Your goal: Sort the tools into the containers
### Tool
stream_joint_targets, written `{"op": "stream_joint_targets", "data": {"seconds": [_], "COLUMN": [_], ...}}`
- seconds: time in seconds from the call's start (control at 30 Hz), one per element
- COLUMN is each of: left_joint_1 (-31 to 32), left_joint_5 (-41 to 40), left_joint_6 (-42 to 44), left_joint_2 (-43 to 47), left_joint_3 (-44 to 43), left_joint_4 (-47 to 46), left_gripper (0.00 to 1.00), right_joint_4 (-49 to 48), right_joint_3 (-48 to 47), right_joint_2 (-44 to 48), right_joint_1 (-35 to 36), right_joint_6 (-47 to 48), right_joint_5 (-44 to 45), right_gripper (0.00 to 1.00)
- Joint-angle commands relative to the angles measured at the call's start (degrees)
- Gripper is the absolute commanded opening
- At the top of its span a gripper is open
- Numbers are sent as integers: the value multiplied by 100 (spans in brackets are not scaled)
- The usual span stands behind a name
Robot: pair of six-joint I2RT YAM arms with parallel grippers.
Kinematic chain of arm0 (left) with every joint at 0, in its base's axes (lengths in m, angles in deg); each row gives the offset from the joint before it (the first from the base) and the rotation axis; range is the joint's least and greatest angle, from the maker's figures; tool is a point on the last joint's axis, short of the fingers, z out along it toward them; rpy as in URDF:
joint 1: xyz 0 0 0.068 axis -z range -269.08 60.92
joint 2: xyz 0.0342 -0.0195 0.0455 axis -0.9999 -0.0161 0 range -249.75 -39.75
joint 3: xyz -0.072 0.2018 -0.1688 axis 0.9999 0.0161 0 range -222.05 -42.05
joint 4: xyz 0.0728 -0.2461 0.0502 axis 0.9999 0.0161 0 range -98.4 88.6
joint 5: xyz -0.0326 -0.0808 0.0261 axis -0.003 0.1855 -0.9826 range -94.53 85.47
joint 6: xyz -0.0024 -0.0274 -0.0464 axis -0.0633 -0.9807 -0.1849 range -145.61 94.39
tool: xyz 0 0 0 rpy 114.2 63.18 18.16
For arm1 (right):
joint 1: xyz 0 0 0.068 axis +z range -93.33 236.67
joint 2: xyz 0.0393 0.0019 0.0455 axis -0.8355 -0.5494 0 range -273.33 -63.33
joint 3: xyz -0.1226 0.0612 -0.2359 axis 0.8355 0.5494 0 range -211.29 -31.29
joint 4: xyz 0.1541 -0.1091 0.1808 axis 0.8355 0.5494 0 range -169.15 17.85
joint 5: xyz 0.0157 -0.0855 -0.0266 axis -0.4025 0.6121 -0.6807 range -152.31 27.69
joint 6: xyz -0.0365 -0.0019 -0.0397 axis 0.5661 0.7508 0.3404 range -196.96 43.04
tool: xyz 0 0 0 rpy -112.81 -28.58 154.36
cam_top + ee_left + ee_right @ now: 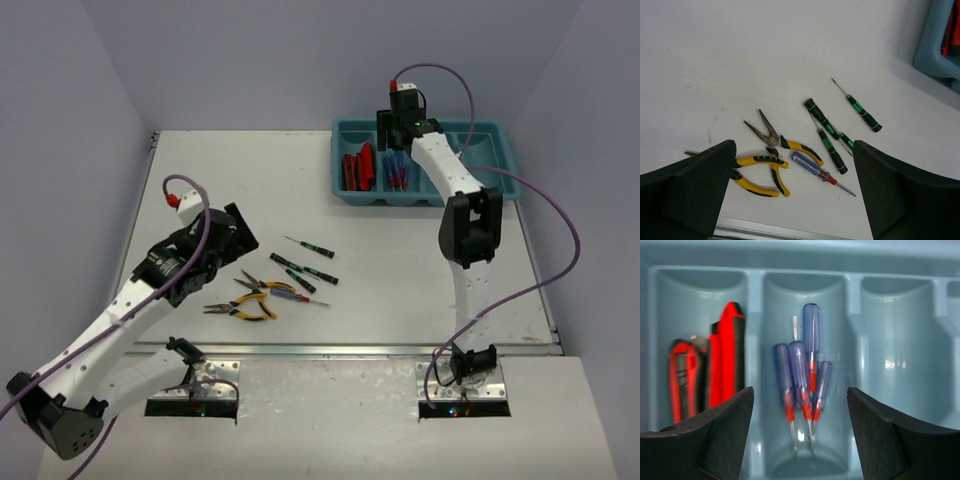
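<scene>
pale lavender walls (250, 60) close in a white table (400, 270), seen from above and behind the two arms.

at the far right of the table sits the teal tray (500, 150), its long compartments side by side. the right gripper (799, 395) hangs over the tray, above the second compartment from the left. its jaws stand apart with nothing between them, so it is released. under it, in that second compartment, lie five blue-handled screwdrivers (800, 365), close together and partly overlapping, most with red collars and tips toward the near end. the leftmost compartment holds the red-and-black utility knives (725, 360), stacked side by side along the compartment's length.

the left gripper (794, 145) hovers over the near left part of the table, also released: both fingers wide apart and gripping nothing. below and just in front of it the unsorted tools lie on the bare tabletop, near the table's near edge and well apart from the tray. two yellow-handled pliers (757, 160) lie crossed and touching each other; one has its long nose pointing away toward the far side, and the other's nose is partly hidden behind the left finger (690, 190) in the wrist view. a single blue screwdriver (812, 167) with a red collar lies just beside the pliers' handles. three slim black-and-green screwdrivers (831, 150) lie a little farther out and to the right; two of them sit close together, nearly touching, and the third (862, 112) rests apart from them toward the tray side.
</scene>
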Motion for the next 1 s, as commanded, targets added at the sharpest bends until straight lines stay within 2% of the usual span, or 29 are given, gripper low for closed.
{"op": "stream_joint_targets", "data": {"seconds": [0.0, 0.07, 0.1, 0.13, 0.23, 0.3, 0.37, 0.5, 0.63, 0.7, 0.97], "left_joint_1": [409, 659, 775, 877, 1018, 1025, 1029, 1074, 1177, 1262, 1407], "left_joint_5": [394, 278, 216, 172, 196, 320, 548, 802, 835, 853, 1064], "left_joint_6": [-1271, -1715, -2090, -2434, -2999, -3145, -3145, -3346, -3718, -3758, -3859], "left_joint_2": [-1097, -1543, -1742, -1968, -2649, -3019, -3370, -3766, -3781, -3836, -4218], "left_joint_3": [-253, -373, -423, -509, -785, -871, -920, -967, -853, -820, -743], "left_joint_4": [-69, 40, 160, 254, 588, 581, 419, 394, 355, 283, 238], "left_gripper": [100, 100, 100, 99, 94, 91, 83, 71, 59, 50, 49], "right_joint_4": [563, 425, 220, -66, -801, -1048, -1169, -1185, -970, -985, -1078], "right_joint_3": [416, 1734, 2683, 3362, 5463, 6033, 6788, 7323, 7395, 7444, 7570], "right_joint_2": [1872, 2770, 3233, 3726, 4996, 5503, 6030, 6582, 6673, 6676, 6703], "right_joint_1": [39, 45, 59, 78, 126, 157, 192, 191, 192, 197, 190], "right_joint_6": [-443, -600, -715, -861, -1194, -1317, -1421, -1345, -1165, -1128, -1124], "right_joint_5": [-542, -1038, -1265, -1460, -1868, -1895, -2095, -2067, -1958, -1956, -2056], "right_gripper": [84, 88, 96, 99, 99, 99, 99, 99, 99, 99, 99]}}
